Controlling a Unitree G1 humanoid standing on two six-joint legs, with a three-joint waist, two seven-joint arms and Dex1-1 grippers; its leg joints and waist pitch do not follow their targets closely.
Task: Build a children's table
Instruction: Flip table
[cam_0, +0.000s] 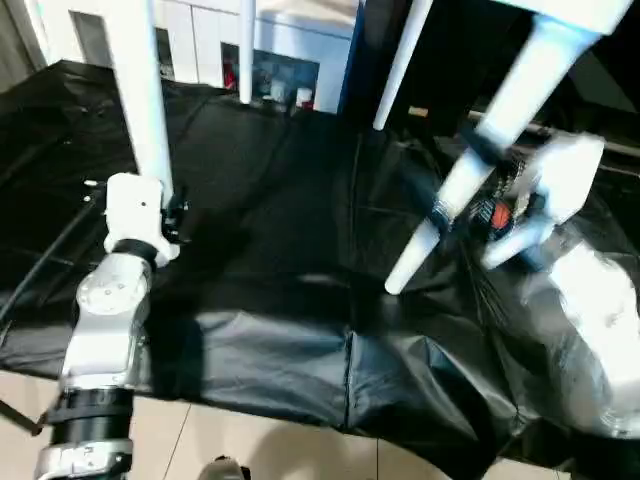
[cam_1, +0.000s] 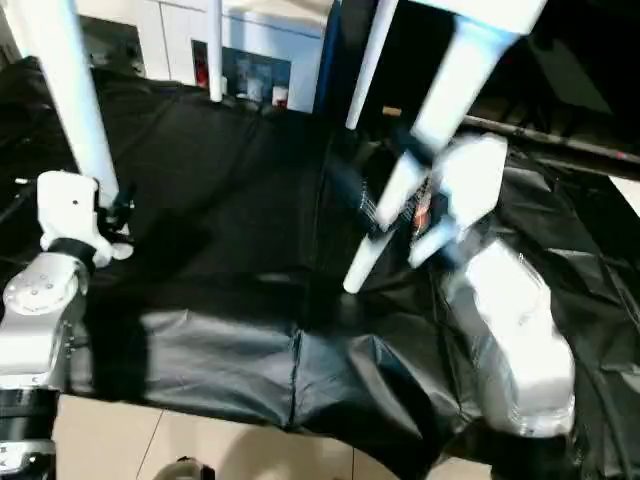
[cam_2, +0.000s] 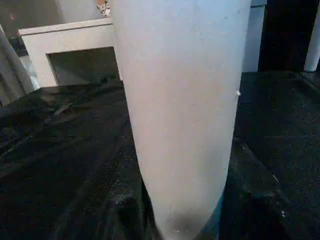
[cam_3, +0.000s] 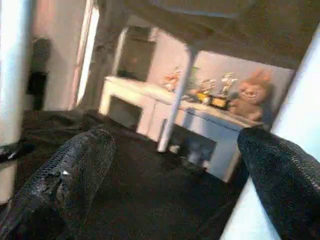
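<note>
Legs look fitted under the tabletop (cam_0: 580, 12); left gripper (cam_0: 150, 215) clamps one leg (cam_0: 140, 90), right gripper (cam_0: 470, 200) spread wide beside another (cam_0: 480, 150).

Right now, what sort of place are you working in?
Probably a room at home or a mock-up of one, though I can't be sure: a work surface draped in crinkled black plastic sheeting, pale tiled floor below it, and a white cabinet with toys on top, including a brown plush bear.
</note>
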